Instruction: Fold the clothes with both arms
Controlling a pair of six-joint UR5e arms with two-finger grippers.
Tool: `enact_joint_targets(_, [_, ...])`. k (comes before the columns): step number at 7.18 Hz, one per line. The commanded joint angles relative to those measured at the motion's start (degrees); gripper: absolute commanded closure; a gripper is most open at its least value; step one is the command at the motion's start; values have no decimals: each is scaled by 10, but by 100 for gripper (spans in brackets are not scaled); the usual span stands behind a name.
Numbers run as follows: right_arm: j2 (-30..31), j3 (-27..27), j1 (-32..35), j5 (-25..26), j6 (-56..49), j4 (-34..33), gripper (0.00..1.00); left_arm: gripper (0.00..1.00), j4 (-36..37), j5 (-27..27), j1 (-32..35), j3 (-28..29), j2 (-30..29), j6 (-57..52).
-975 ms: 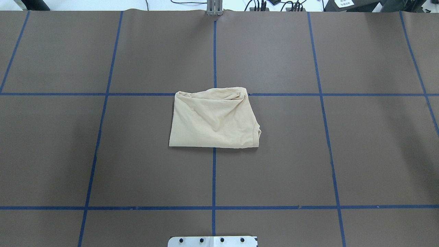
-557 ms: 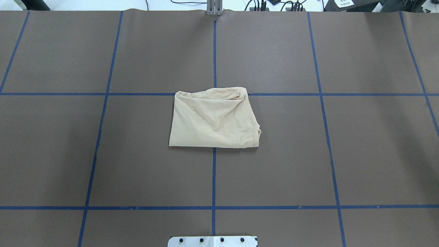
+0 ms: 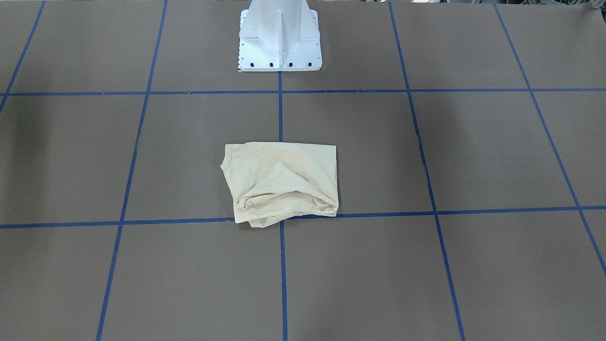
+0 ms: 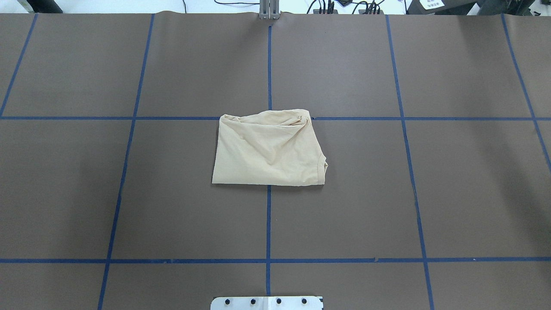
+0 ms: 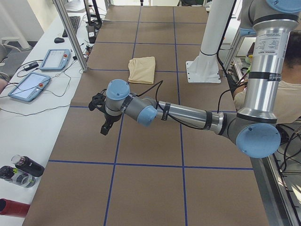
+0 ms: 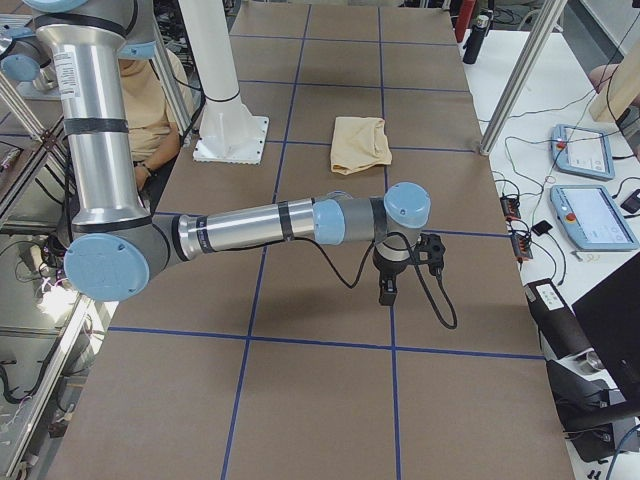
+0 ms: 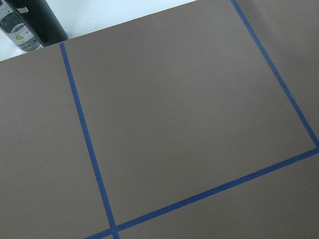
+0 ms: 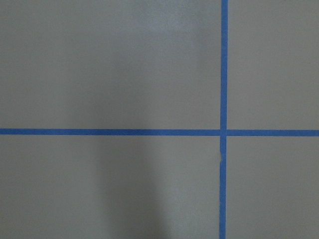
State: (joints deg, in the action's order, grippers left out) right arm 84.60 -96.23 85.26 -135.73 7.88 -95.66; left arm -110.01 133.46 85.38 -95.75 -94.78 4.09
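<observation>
Exterior left shows the left arm's fingers (image 5: 105, 128) over the worktop (image 5: 150, 141), the right arm's fingers (image 6: 387, 288) likewise at the other end; whether either pair is spread or pressed together, I cannot tell. Well beyond both lies the shirt (image 4: 269, 150), folded compact. Folding seems done, perhaps needing its bunched edge smoothed.

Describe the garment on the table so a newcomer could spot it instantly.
Start with the wide brown table gridded with blue tape. Straight out from the white pedestal base, straddling the centre tape line, lies the shirt. It is the only soft, cream-yellow thing there: a rumpled folded rectangle with a ribbed edge at one corner.
</observation>
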Motion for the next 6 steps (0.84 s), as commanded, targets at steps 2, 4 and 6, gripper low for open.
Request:
enact_joint_targets(2, [9,-5,-1,-6,-1,2,0,0,60,-16,6,3,5,-17])
enact_joint_targets(4, [9,-13,-1,-9,-1,7,0,0,60,-15,4,7,9,-13])
enact_joint_targets(6, [2,-18,-11,-9,0,7,0,0,55,-15,4,15,10,-13])
